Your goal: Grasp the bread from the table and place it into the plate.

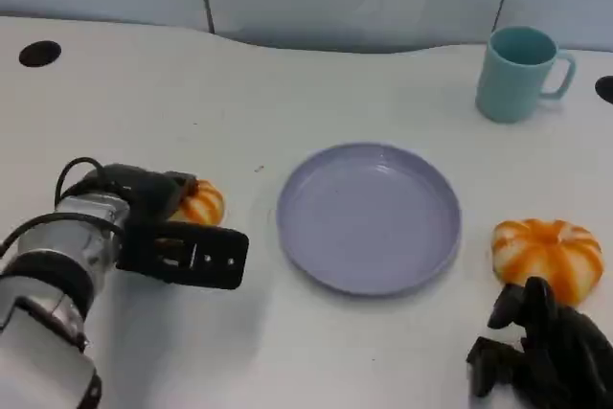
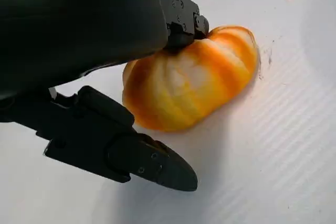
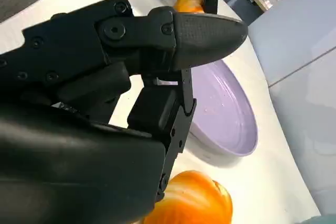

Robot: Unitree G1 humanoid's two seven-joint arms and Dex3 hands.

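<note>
Nearest the robot, the right hand [image 1: 541,352] sits low at the near right of the surface [image 1: 192,93], fingers curled loosely in and holding nothing that I can see; the right bread [image 1: 548,251], a round orange-and-white striped bun, lies just beyond its fingertips, close but seemingly apart from them. On the other side, the left hand [image 1: 168,227] has its fingers spread around the left bread [image 1: 201,203], which rests on the surface just left of the plate. In the left wrist view one finger [image 2: 184,19] touches the top of this bun [image 2: 191,80] while another finger [image 2: 131,150] lies along the surface beside it with a gap between, so the hand brackets the bread but has not closed on it. The relation that matters is this: the bun lies directly between the left hand's fingers, toward the plate side of the hand, and the lavender plate [image 1: 369,217] stands just to the right of it, near but not touching. I judge the left hand best placed, needing only to close, lift and carry a short way right. Farther back, a teal mug [image 1: 517,72] stands well beyond the plate, out of the path.
</note>
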